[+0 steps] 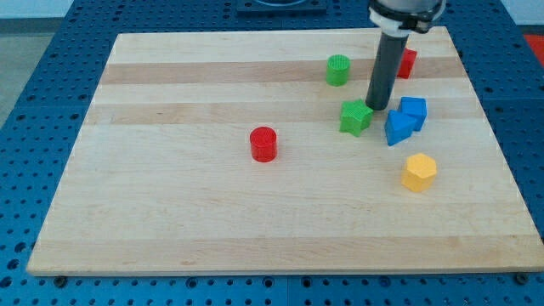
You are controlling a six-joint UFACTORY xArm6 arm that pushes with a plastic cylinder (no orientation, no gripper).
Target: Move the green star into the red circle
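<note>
Green star (355, 117) sits right of centre on the wooden surface (170, 212), well apart from the red circle (264, 144) toward the view's left. My rod comes down from the view's top, nearly upright, and my tip (376, 107) rests just at the star's upper right edge, seemingly touching. My end effector is this bare rod, holding nothing. Two blue blocks (405, 120) lie just right of it.

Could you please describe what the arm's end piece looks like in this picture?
A straight, smooth, dark grey to black cylindrical rod, my tip at its lower end. It hangs from a wider, rounded dark collar with a lighter grey band, cut off by the view's top. No cables or markings show.
</note>
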